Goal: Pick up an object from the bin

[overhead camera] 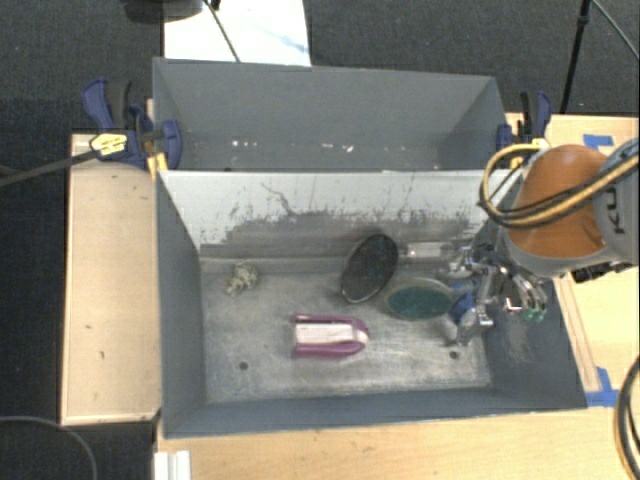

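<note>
My gripper (462, 320) hangs low at the right end of the bin floor, just right of a flat dark green round disc (417, 301). Whether anything is between its fingers I cannot make out. A dark grey oval brush-like thing (368, 266) leans against the back wall, left of the disc. Further left on the floor lies a white and purple oblong object (328, 336).
A small crumpled greyish-green scrap (240, 279) sits near the back left of the floor. The arm with its orange cover and cables comes in over the bin's right wall.
</note>
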You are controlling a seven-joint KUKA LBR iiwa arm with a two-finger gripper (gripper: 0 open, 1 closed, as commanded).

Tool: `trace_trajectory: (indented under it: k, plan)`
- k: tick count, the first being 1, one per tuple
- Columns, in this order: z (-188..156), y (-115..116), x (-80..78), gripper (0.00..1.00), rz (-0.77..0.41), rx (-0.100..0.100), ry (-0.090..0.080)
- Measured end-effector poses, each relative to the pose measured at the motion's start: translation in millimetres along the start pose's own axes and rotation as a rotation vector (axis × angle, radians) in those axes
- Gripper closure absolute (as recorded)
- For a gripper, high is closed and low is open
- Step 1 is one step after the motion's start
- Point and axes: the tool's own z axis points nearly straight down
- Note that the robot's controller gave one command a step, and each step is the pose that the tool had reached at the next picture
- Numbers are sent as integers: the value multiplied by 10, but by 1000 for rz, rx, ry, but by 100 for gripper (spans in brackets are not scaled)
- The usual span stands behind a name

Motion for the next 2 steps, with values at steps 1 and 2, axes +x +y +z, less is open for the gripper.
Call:
trace_trajectory:
  k: [1,2]
  plan:
    - [25,-209,-66,0,150,1,-2]
    - [8,-168,-87,100,143,-4,-6]
